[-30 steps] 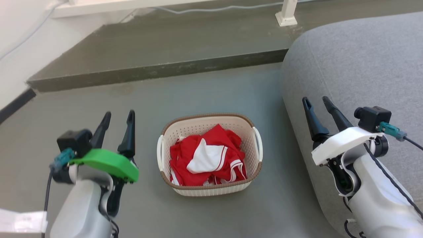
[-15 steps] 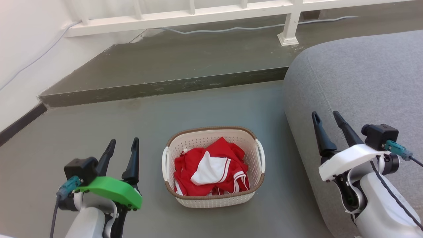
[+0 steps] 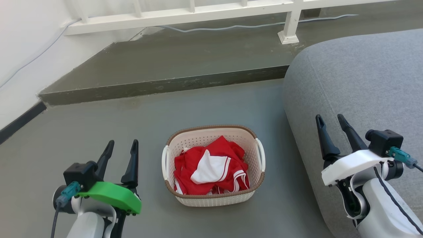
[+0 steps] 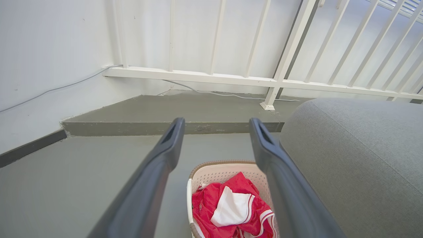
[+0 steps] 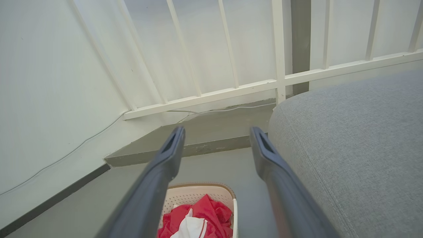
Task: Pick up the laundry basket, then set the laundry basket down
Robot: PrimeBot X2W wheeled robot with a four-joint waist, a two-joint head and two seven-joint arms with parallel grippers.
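Basket (image 3: 214, 200) on floor (image 3: 231, 105) between your left gripper (image 3: 122, 142) and right gripper (image 3: 329, 116), one flanking each side; jaws apart, empty.

Laundry basket (image 3: 214, 200): smooth perforated cream plastic, woven-look brown rim. Garment (image 3: 211, 167): red-and-white cloth. Floor (image 3: 99, 132): matt grey. Cushion (image 3: 357, 76), frame right: coarse grey fabric.

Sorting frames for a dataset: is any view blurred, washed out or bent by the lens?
Head view: sharp, evenly lit, no glare on the laundry basket. Left wrist view: railing bars fan outward from wide-angle distortion. Right wrist view: wall and railing washed pale and hazy.
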